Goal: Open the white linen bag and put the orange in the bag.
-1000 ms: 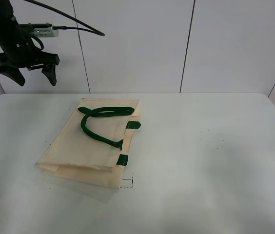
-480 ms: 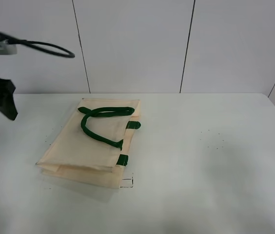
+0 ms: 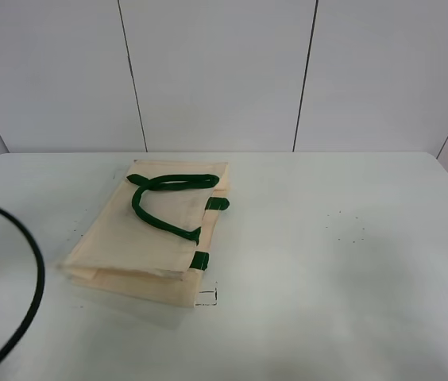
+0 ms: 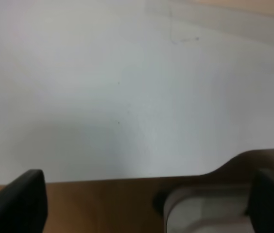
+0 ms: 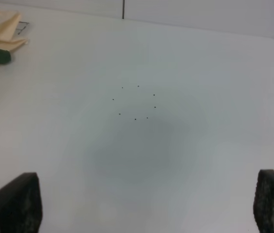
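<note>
The white linen bag [image 3: 148, 234] lies flat and closed on the white table [image 3: 327, 262], left of the middle, with its dark green handles [image 3: 160, 202] folded on top. A corner of the bag with a green tab shows in the right wrist view [image 5: 1, 31]. The orange is not in view in any frame. My left gripper [image 4: 149, 196] is open and empty, over the table's edge, out of the exterior view. My right gripper [image 5: 146, 196] is open and empty, above bare table to the right of the bag.
A black cable [image 3: 33, 286] loops into the exterior view at the lower left. In the left wrist view the table edge [image 4: 127, 177] borders brown floor, with a pale object [image 4: 205, 213] below it. Small dark specks [image 5: 137, 102] mark the table's right half.
My left arm has swung from above the table's far left corner out past the left edge of the exterior view; only its cable shows now. The bag has not moved.
</note>
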Robot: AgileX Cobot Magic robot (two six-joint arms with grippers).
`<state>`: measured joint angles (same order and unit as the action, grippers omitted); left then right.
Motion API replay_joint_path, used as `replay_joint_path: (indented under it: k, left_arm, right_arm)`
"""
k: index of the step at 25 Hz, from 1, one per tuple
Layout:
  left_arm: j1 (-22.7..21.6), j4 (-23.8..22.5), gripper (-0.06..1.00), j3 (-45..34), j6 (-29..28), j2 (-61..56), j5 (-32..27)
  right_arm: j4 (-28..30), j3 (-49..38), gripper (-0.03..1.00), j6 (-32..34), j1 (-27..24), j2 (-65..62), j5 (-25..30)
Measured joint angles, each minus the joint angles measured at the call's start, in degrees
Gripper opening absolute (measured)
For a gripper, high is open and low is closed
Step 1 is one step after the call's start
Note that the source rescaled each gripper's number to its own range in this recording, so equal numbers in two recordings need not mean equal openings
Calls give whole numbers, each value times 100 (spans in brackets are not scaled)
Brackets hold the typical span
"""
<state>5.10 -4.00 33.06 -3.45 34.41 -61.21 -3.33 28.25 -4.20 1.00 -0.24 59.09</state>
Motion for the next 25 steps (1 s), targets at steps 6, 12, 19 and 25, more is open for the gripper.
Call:
replay_joint_path:
  k: [6,12,19,25]
  left_arm:
    - [0,33,100,-447,151,-1642,53]
    - [0,142,100,-456,260,-2614,60]
    - [0,155,100,-456,281,-2847,66]
    - [-212,183,100,-456,281,-2847,66]
  right_arm:
    - [0,0,100,0,0,0,0]
    - [0,0,100,0,0,0,0]
    - [0,0,100,0,0,0,0]
    - [-5,0,100,0,0,0,0]
